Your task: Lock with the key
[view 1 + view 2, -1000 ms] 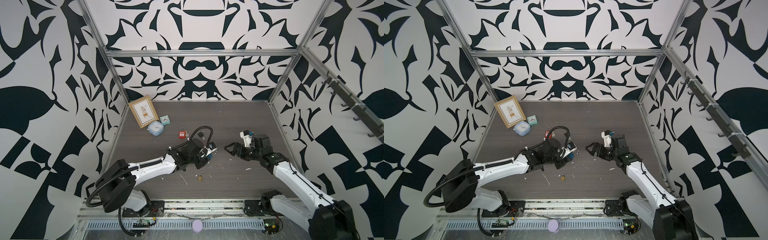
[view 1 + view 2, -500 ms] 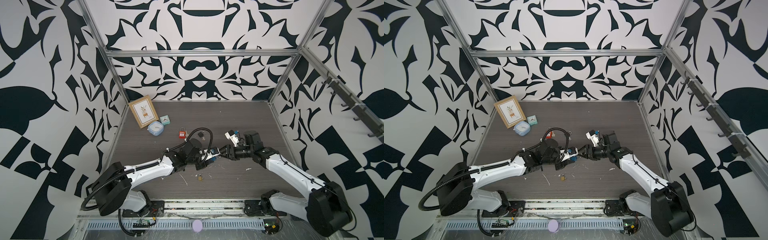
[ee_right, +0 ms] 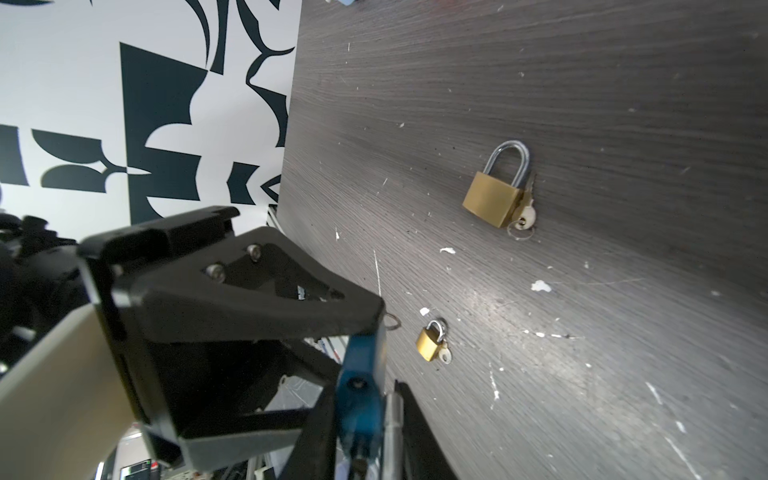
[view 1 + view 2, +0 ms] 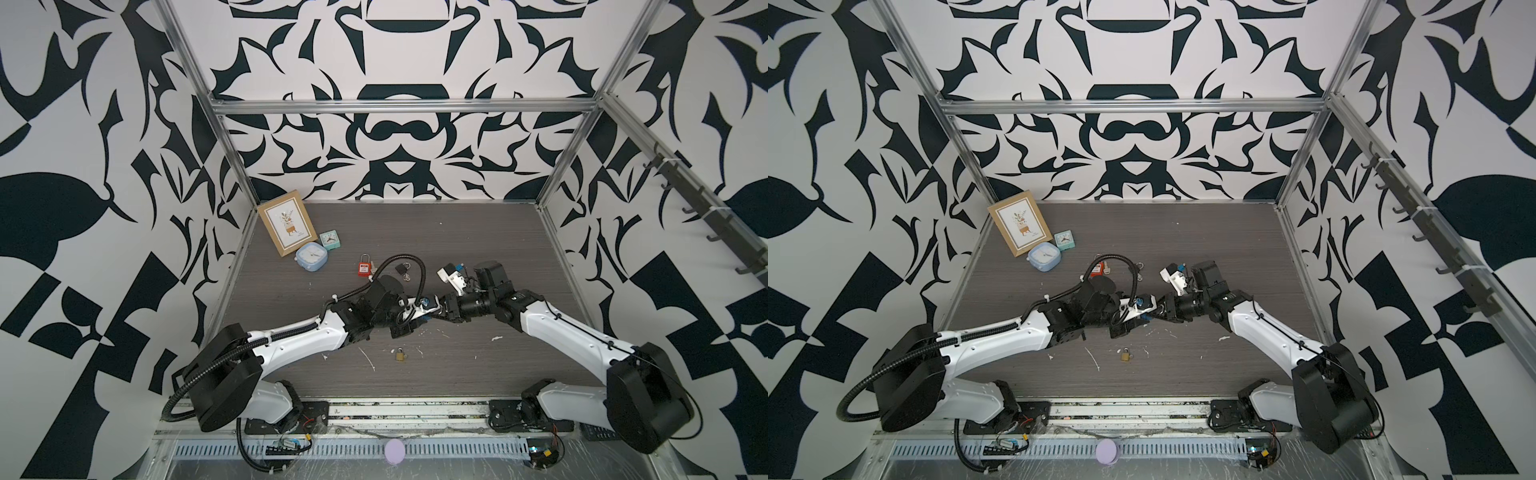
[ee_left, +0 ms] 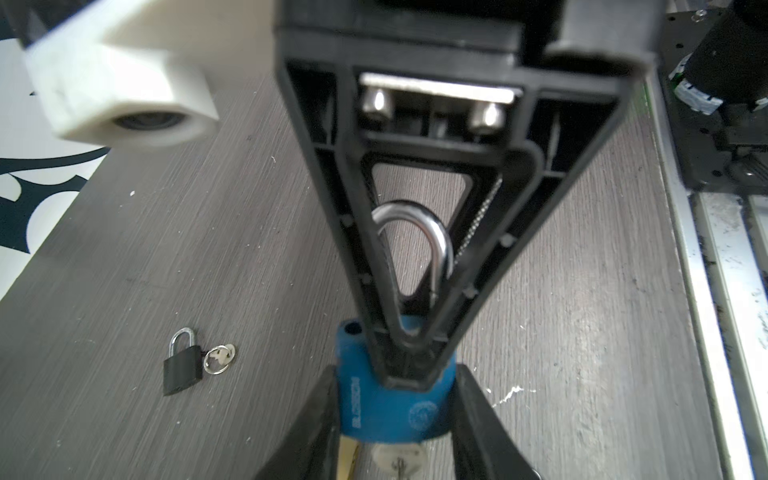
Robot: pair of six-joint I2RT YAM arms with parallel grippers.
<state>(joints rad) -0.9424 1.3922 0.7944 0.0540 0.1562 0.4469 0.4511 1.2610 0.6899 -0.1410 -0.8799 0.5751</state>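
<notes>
Your left end effector (image 5: 409, 374) is squeezed shut on the key end of the blue padlock (image 5: 386, 411), up off the table (image 5: 166, 249). The silver shackle (image 5: 440, 249) sticks up beyond its fingers, and one shackle hole looks empty. Your right end effector (image 3: 363, 407) is closing around the other end. Its fingers are on both sides, with the shackle between them. I think it may pinch the lock, not the key. If you twist now, the whole padlock could turn, slip loose and drop.

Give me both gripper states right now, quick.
Left gripper: closed, holding the blue padlock.
Right gripper: fingers closing on the same blue padlock, at its shackle end.
</notes>
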